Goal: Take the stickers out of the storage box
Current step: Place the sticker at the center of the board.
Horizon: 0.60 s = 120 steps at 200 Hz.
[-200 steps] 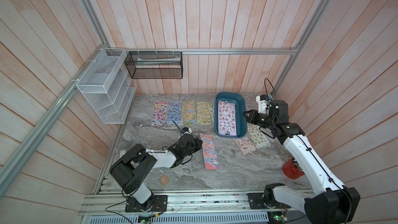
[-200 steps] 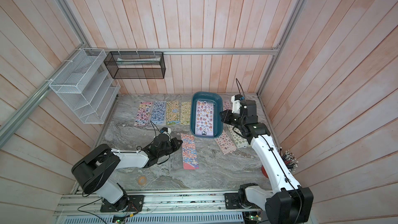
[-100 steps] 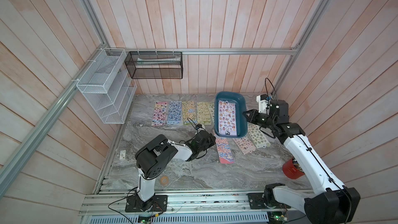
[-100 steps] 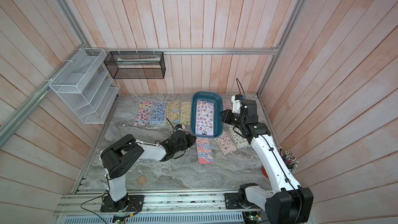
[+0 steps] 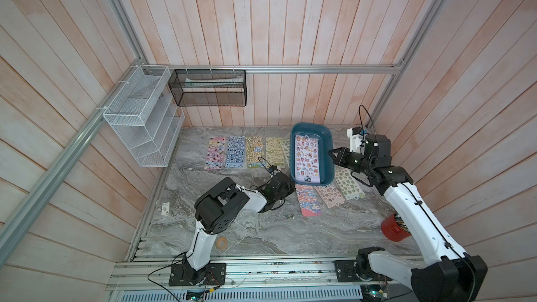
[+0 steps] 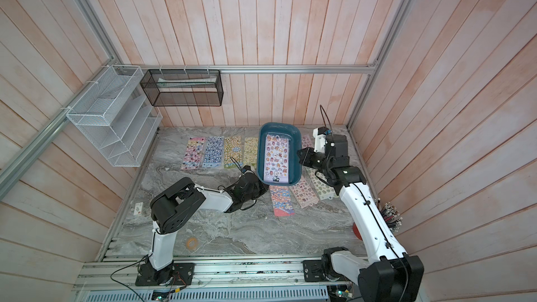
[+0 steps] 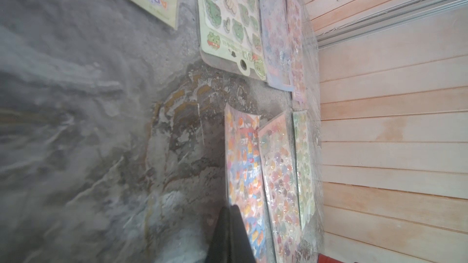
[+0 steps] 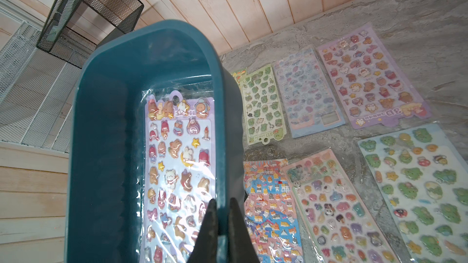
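The teal storage box (image 5: 309, 126) is held up over the back right of the table. One lilac sheet of stickers (image 8: 177, 173) lies flat in it. My right gripper (image 8: 222, 206) is shut on the box's right rim, one finger inside the wall and one outside. In a top view that gripper (image 5: 331, 153) reaches in from the right. My left gripper (image 7: 231, 207) is shut and low on the table, its tip against the left edge of a cat sheet (image 5: 308, 204) just in front of the box. Several other sheets (image 5: 236, 152) lie in a row left of the box.
A pink sheet (image 5: 329, 196) and a green one (image 5: 348, 184) lie right of the cat sheet. A white wire rack (image 5: 142, 120) and a black mesh basket (image 5: 209, 91) hang on the walls. A red cup (image 5: 395, 229) stands front right, a tape roll (image 5: 222, 242) front left.
My left arm has swept to the right along the table. The cat sheet has slid right with it, up to the pink sheet. The right arm and the box have not moved.
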Each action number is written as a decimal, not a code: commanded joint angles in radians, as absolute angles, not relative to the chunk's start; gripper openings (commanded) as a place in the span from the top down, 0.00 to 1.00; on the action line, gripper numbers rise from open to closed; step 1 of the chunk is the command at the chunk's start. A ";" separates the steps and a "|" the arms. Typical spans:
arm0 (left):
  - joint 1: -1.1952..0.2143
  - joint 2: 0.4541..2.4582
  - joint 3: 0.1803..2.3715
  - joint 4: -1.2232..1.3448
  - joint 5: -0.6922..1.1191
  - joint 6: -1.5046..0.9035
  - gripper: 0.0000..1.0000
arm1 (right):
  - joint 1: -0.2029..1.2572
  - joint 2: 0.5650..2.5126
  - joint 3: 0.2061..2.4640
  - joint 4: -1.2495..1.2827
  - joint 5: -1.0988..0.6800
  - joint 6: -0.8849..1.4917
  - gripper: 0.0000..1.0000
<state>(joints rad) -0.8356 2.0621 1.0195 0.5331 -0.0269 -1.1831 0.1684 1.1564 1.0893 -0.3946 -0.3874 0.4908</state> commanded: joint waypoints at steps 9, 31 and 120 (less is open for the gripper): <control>-0.849 2.109 1.083 0.503 -0.035 -1.186 1.00 | 0.164 1.138 1.095 -0.379 -0.409 0.492 1.00; -0.856 2.127 1.117 0.488 -0.038 -1.183 1.00 | 0.164 1.137 1.092 -0.378 -0.409 0.493 1.00; -0.826 2.013 0.962 0.489 -0.081 -1.171 1.00 | 0.164 1.139 1.085 -0.368 -0.414 0.495 1.00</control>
